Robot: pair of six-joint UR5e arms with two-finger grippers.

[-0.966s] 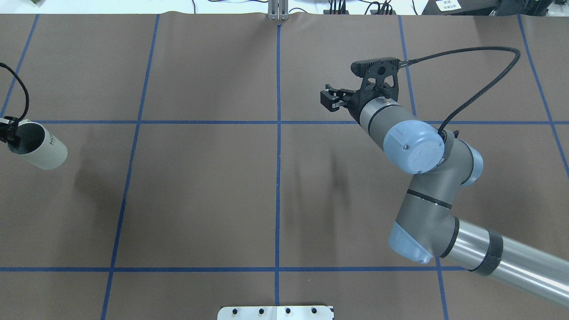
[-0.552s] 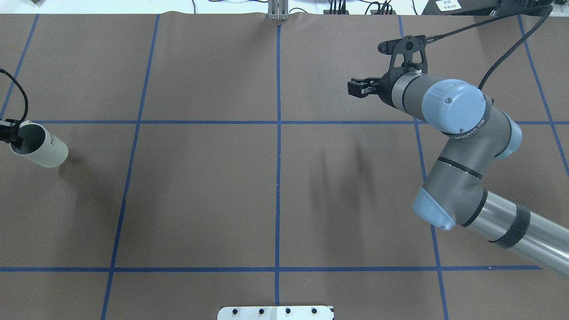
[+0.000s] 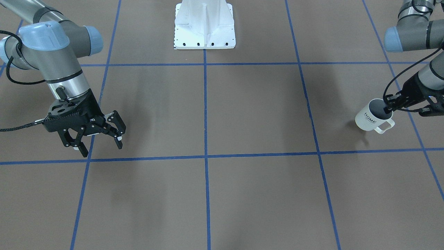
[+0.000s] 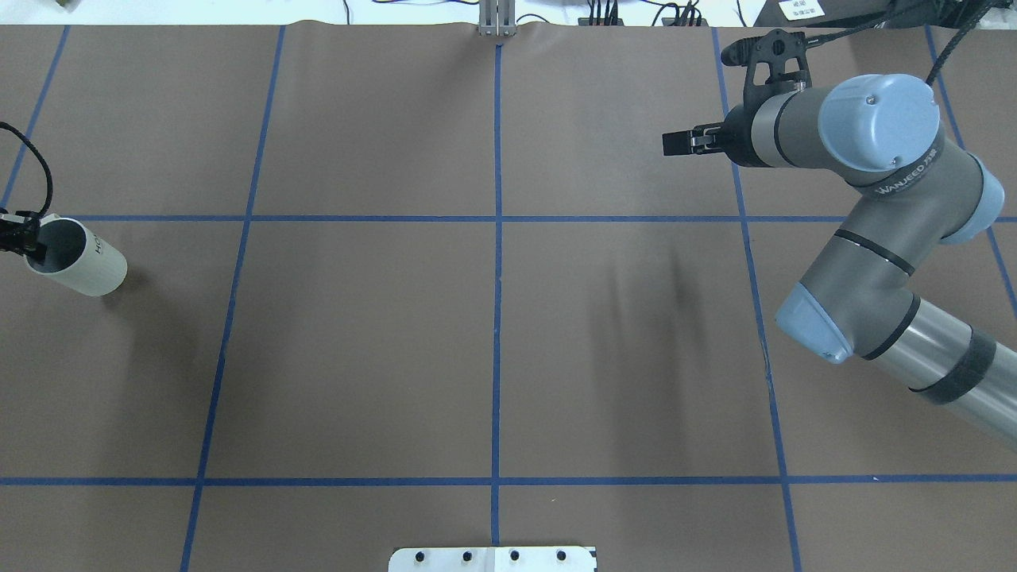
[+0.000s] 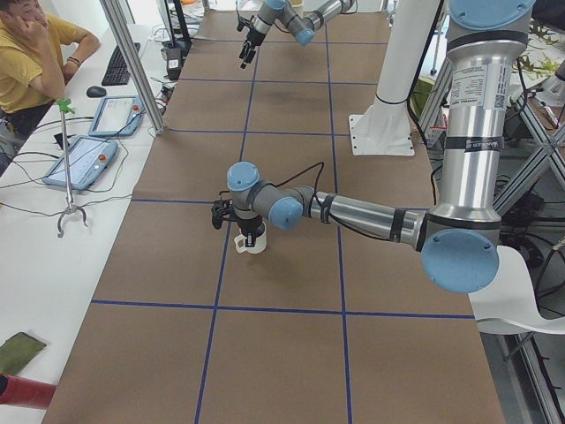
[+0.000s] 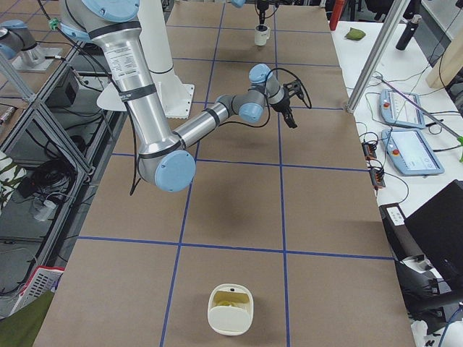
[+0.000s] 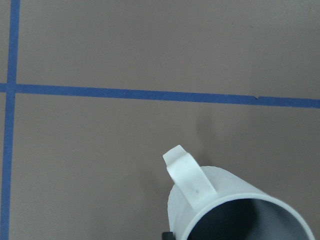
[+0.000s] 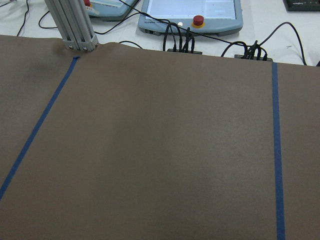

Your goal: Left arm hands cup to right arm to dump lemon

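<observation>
The cream-white cup [image 3: 368, 118] with black "HOME" lettering hangs tilted just above the table at its left end, handle toward the operators' side. My left gripper [image 3: 391, 105] is shut on the cup's rim, one finger inside; both also show at the overhead view's left edge, the cup [image 4: 79, 268] and the gripper [image 4: 17, 237]. The left wrist view shows the cup's handle [image 7: 187, 175] and grey inside; no lemon shows there. My right gripper [image 3: 100, 140], marked ROBOTIQ, is open and empty over the table's right half, far from the cup. It also shows in the overhead view [image 4: 679, 144].
The white robot base [image 3: 204, 26] stands at the table's middle near edge. An aluminium post [image 4: 496, 20] stands at the far edge, with control tablets [image 8: 192, 15] behind it. A cream container [image 6: 231, 309] with something yellowish inside sits at the table's right end.
My right arm has swung back to the right and toward the far edge, away from the centre. The cup in my left gripper has dropped lower toward the table.
</observation>
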